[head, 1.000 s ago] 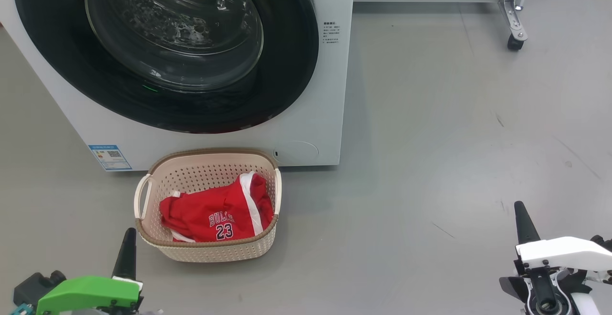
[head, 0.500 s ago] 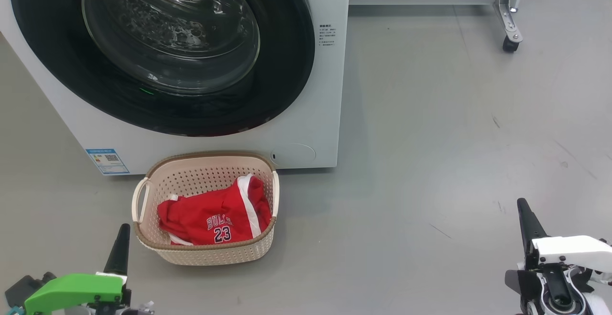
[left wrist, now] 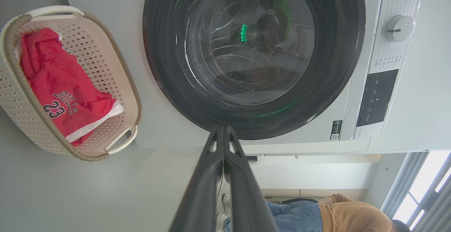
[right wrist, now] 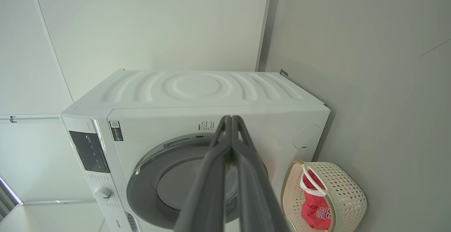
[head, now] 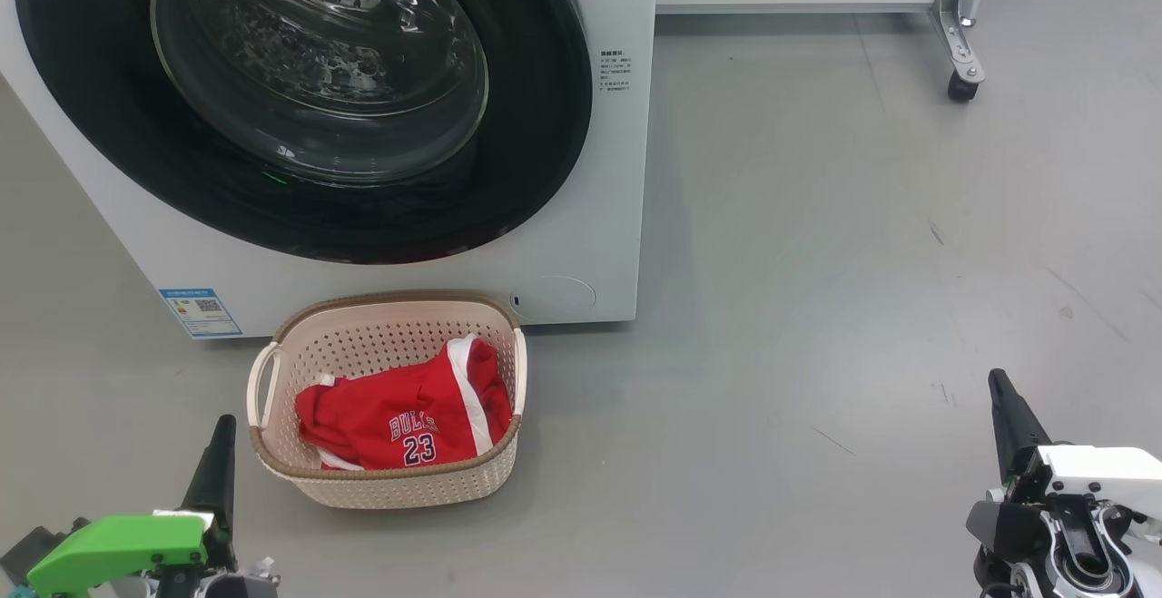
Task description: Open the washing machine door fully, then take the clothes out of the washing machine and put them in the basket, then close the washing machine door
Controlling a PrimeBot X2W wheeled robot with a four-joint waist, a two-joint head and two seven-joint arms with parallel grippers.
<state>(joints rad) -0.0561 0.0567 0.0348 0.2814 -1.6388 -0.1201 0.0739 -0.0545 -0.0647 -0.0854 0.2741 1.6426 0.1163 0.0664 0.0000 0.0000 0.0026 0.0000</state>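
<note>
Down low, the left gripper (head: 221, 435) at lower left and the right gripper (head: 1001, 397) at lower right, both pinched shut and empty. Just right of the left one, one basket (head: 390, 297) holds one red jersey (head: 408, 403). Beyond, upper left, one washer (head: 617, 217), its door (head: 545, 171) closed, on grey floor (head: 817, 308).

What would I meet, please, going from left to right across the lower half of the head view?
left gripper, shut → basket holding the clothes → bare floor → right gripper, shut
</note>
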